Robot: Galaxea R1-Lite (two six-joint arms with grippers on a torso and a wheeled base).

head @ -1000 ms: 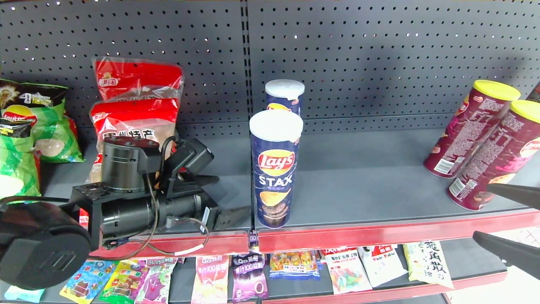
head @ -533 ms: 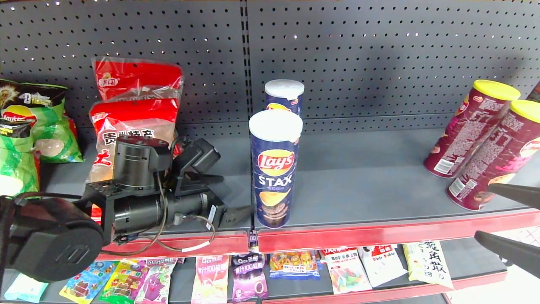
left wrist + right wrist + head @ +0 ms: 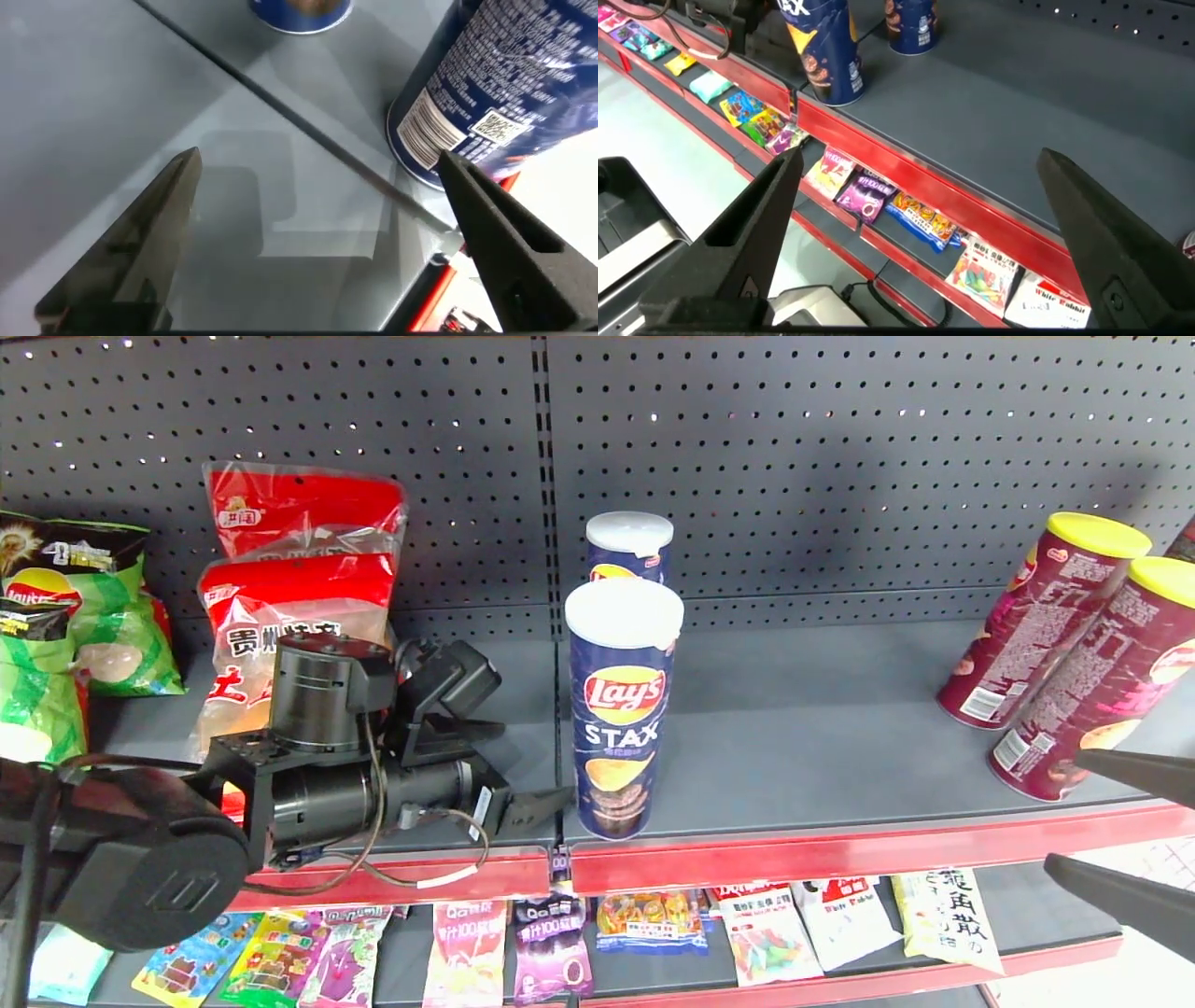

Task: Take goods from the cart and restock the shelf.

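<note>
The front blue can (image 3: 622, 709) stood upright at the shelf's (image 3: 822, 728) front edge, with a second blue can (image 3: 629, 546) right behind it near the pegboard. The left hand (image 3: 318, 163) lay low over the shelf just to the can's left, its fingers spread wide and holding nothing; one fingertip was just beside the can's base, contact unclear. Red bags (image 3: 294, 597) leaned behind that arm. The right hand (image 3: 1066, 812) hung open and empty off the shelf's right front, near two maroon cans (image 3: 1036, 616) with yellow lids.
</note>
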